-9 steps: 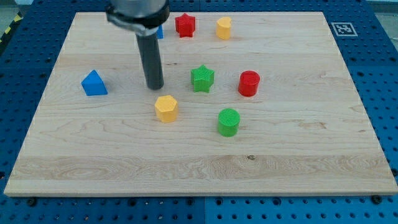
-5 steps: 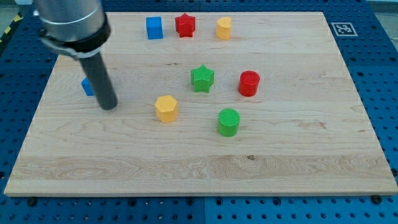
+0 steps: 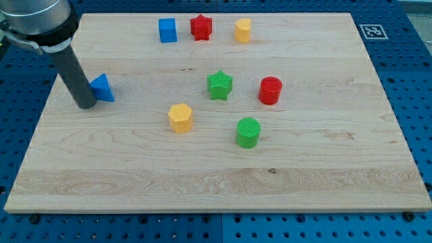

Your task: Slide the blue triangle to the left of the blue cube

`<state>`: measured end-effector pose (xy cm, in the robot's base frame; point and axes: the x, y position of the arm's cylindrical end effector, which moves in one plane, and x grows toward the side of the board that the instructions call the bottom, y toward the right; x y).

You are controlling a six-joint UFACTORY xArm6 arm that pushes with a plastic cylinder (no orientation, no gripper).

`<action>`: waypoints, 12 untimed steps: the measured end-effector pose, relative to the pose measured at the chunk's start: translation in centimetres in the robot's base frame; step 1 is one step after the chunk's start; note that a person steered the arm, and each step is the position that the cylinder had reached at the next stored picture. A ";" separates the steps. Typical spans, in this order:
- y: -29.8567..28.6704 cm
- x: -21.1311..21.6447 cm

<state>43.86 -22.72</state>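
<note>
The blue triangle (image 3: 102, 88) lies near the left edge of the wooden board (image 3: 223, 169). The blue cube (image 3: 167, 30) stands near the view's top, well up and to the right of the triangle. My tip (image 3: 86, 105) rests on the board just left of and slightly below the blue triangle, close against its left side. The rod covers the triangle's left edge.
A red star (image 3: 201, 27) and a yellow block (image 3: 243, 30) stand right of the blue cube. A green star (image 3: 219, 85), a red cylinder (image 3: 271, 90), a yellow hexagonal block (image 3: 180, 117) and a green cylinder (image 3: 248, 132) sit mid-board.
My tip has moved from the board's middle leftward, past the lower side of the blue triangle, and now sits at its left. The triangle has barely shifted.
</note>
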 end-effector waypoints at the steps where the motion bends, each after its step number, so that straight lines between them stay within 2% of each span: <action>1: 0.0 -1.0; 9: 3.2 -1.2; 12: 4.8 -3.2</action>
<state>40.64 -17.96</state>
